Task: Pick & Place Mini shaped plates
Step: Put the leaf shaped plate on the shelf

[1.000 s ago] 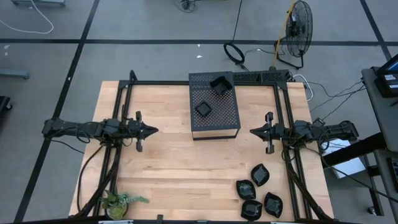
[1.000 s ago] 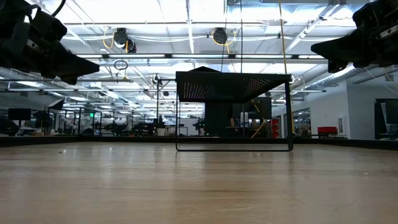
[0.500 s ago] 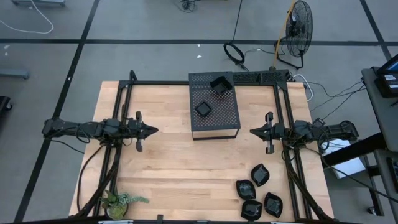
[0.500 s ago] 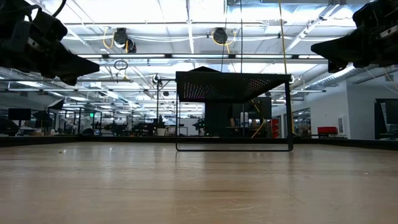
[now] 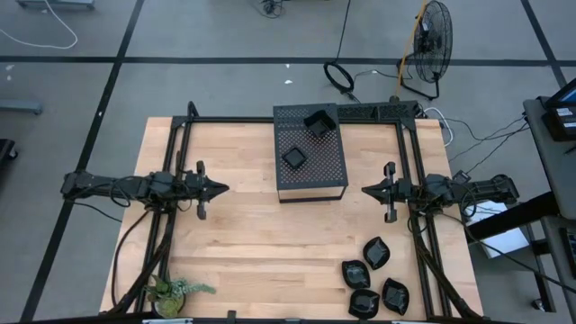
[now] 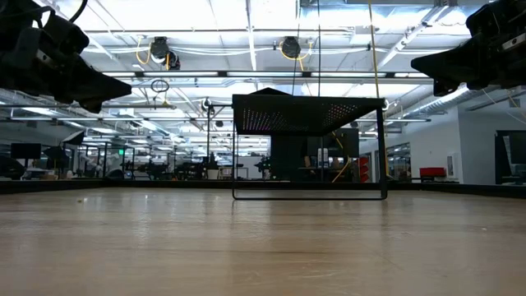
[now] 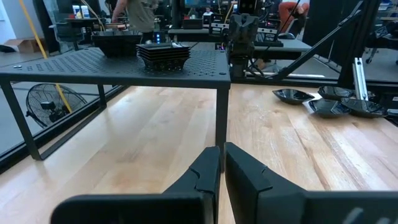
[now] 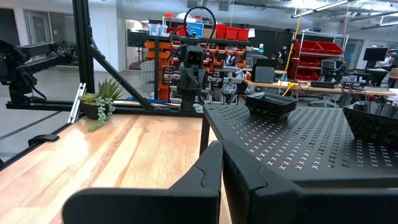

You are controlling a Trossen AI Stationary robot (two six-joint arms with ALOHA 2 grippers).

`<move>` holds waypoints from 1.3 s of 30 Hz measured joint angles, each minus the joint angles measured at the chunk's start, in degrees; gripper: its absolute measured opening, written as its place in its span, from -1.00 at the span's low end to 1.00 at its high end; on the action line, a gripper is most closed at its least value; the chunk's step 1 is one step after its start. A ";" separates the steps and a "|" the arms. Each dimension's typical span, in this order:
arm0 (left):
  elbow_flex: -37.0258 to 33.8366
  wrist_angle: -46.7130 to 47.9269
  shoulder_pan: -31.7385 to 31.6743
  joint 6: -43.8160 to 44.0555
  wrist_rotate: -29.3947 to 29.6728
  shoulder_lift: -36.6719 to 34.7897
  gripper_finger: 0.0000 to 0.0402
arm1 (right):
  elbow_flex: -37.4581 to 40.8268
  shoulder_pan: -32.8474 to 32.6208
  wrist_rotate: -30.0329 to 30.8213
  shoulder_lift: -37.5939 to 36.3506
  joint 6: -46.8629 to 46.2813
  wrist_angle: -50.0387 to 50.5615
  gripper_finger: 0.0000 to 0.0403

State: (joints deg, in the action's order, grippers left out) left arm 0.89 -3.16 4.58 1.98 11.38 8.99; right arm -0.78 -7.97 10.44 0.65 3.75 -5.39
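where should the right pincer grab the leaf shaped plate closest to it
By its raised rim, coming straight down from above. The leaf-shaped plate lies flat and shallow on the table, so only the thin edge offers a pinch; take the side facing away from its neighbours.

plant [image 5: 171,292]: pot cut by bottom edge | stacked plates [image 5: 294,157]: count too small to tell

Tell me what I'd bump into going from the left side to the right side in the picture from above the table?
Small green plant → left gripper → black perforated box → right gripper → black fan on the floor.
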 joint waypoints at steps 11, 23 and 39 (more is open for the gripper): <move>0.00 0.00 0.00 0.00 -0.02 0.00 -0.87 | -0.02 0.00 0.00 0.01 0.00 0.00 -1.00; 0.00 -0.02 0.00 0.00 -0.22 0.00 -0.87 | -0.02 0.00 -0.07 0.01 -0.06 -0.45 -1.00; -0.02 -0.04 0.01 -0.02 -0.15 -0.02 -0.87 | 0.00 0.01 -0.63 0.11 -32.30 -14.44 -0.99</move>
State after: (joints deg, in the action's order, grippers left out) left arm 0.86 -3.20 4.59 1.96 11.22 8.98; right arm -0.78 -7.96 9.81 0.76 -28.56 -19.82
